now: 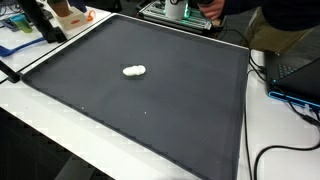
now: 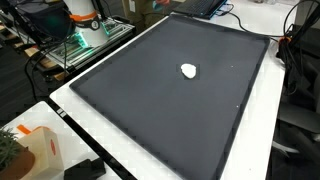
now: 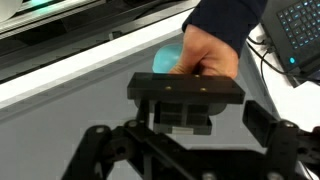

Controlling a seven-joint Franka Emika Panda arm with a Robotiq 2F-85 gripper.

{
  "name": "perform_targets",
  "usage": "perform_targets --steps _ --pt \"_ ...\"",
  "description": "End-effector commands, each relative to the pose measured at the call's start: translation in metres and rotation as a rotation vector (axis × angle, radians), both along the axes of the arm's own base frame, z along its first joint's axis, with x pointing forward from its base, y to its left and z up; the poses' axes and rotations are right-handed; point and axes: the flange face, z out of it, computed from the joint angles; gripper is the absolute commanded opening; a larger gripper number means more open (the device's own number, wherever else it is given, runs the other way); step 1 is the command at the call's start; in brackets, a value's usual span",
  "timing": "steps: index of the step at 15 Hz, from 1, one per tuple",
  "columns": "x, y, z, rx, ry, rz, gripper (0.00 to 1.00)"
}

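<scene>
In the wrist view my gripper [image 3: 186,140] stands open, its fingers [image 3: 268,128] set wide apart with a black blocky object between them. Just beyond it a person's hand [image 3: 210,52] in a dark sleeve holds a light blue object [image 3: 166,60] over the edge of the black mat [image 3: 60,110]. A small white lump [image 1: 134,71] [image 2: 188,71] lies alone near the middle of the mat [image 1: 150,110] [image 2: 170,110] in both exterior views, far from the gripper. Only the robot's base [image 1: 176,10] [image 2: 82,22] shows in those views, at the mat's far edge.
A laptop [image 3: 300,30] [image 1: 298,68] with cables [image 1: 262,160] sits beside the mat. An orange and white object [image 1: 68,14] and clutter stand at another corner. A white box with a plant [image 2: 30,150] sits near the table's front corner.
</scene>
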Motion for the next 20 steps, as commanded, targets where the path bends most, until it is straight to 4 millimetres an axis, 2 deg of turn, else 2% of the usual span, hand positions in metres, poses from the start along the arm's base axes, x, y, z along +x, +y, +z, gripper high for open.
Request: perform_targets --steps 1,2,4,5,6,7,9,10,11,13,18,19,20 --pt "-0.0001 -0.0026 0.0005 0.03 -0.006 -0.006 0.7" --pt "-0.0002 -0.0026 0.0006 0.03 -0.006 -0.004 0.63" --pt "0.0 -0.003 0.0006 0.029 -0.006 -0.003 0.56" --pt "0.0 -0.0031 0.0006 0.028 -0.004 -0.002 0.55" --pt "0.0001 -0.0034 0.0008 0.029 -0.003 -0.001 0.58" --pt "0.0004 -0.0041 0.001 0.029 -0.001 -0.003 0.55" --pt "0.0009 -0.0049 0.0015 0.03 0.001 -0.006 0.58" --pt "0.0013 -0.0055 0.0019 0.029 0.001 -0.007 0.55" --pt "0.002 -0.0063 0.003 0.029 -0.002 -0.01 0.33" --pt "0.0023 -0.0067 0.0033 0.025 -0.01 -0.016 0.22" --pt "0.0009 -0.0103 0.0058 0.055 -0.03 -0.026 0.21" --pt "0.0052 -0.0061 0.0048 0.012 -0.012 -0.017 0.21" --pt "0.0054 -0.0061 0.0049 0.013 -0.012 -0.017 0.46"
